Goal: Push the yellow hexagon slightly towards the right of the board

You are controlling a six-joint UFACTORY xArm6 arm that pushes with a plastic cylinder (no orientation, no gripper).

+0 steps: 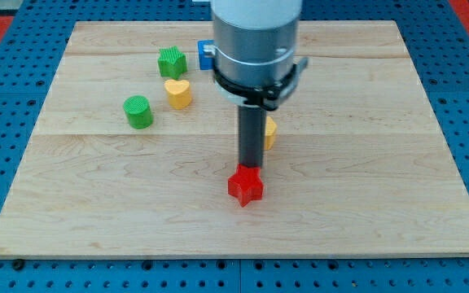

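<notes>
Your end effector is a bare rod with no jaws to open or close; my tip (250, 165) sits just above the red star (245, 185). The yellow hexagon (270, 132) peeks out just right of the rod, mostly hidden. Up-left on the desk (365, 179): yellow heart (178, 93), green cylinder (138, 111), green star-like block (172, 62). A blue block (206, 54) shows behind the arm.

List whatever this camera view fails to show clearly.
- Yellow block: mostly behind my rod, shape unreadable.
- Blue block: largely hidden by the arm's grey housing, shape unclear.
- My tip: ends just above the red star; contact cannot be told.
</notes>
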